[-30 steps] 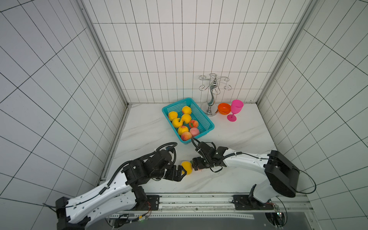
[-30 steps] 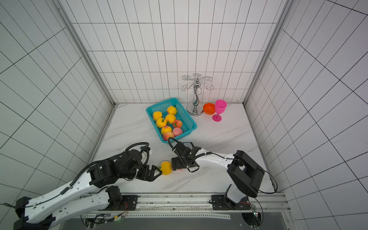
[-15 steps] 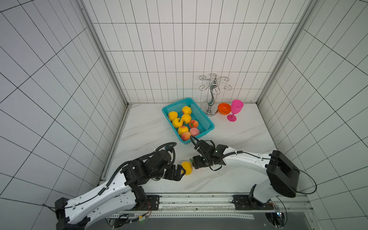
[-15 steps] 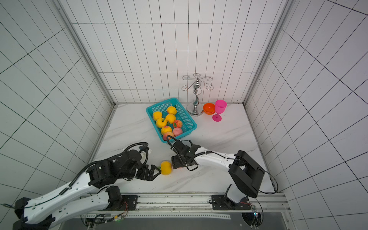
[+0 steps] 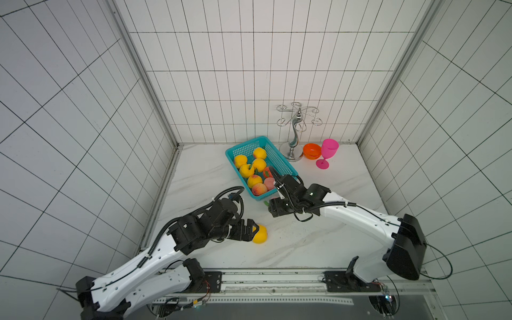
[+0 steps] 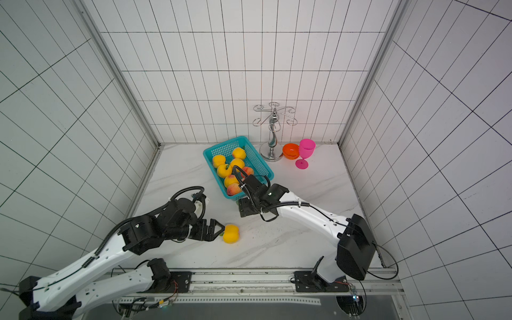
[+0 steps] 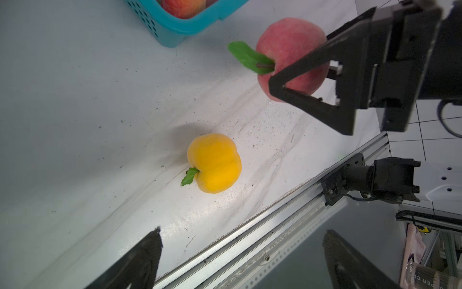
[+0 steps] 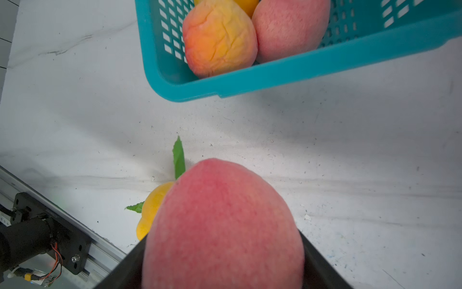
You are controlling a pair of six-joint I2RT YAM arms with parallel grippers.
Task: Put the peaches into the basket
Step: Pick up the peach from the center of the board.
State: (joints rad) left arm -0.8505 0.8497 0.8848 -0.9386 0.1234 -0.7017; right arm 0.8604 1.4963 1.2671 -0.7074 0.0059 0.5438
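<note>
Since a second ago the right gripper point(image 5: 273, 208) has drawn away from the yellow peach point(image 5: 260, 234) toward the basket point(image 5: 245, 143), and its fingers have closed in. The yellow peach lies where it did.

The right gripper's fingers point(image 7: 300, 67) are clamped on a pink peach point(image 7: 290, 42), one on each side of it (its green leaf sticks out past the fingertip in the left wrist view). That peach is just beside the basket's near corner, outside the rim. Whether it touches the table point(image 5: 207, 177) or hangs clear of it I cannot tell. In both top views only a sliver of it and the leaf show from under the gripper.

The left gripper point(image 6: 220, 231) has its fingers spread wide and grips nothing. The yellow peach rests on the marble table just ahead of the fingertips, with its small leaf turned toward them.

The basket stands toward the back of the table, set at an angle. It holds eight peaches as far as can be counted: five yellow ones at the back and middle, pink and blushed ones at the near end. The right arm's cable crosses over some of them.

Beside the basket, against the back wall, stand a metal stand point(image 5: 295, 130), an orange bowl point(image 5: 311, 151) and a pink goblet point(image 5: 328, 155).
</note>
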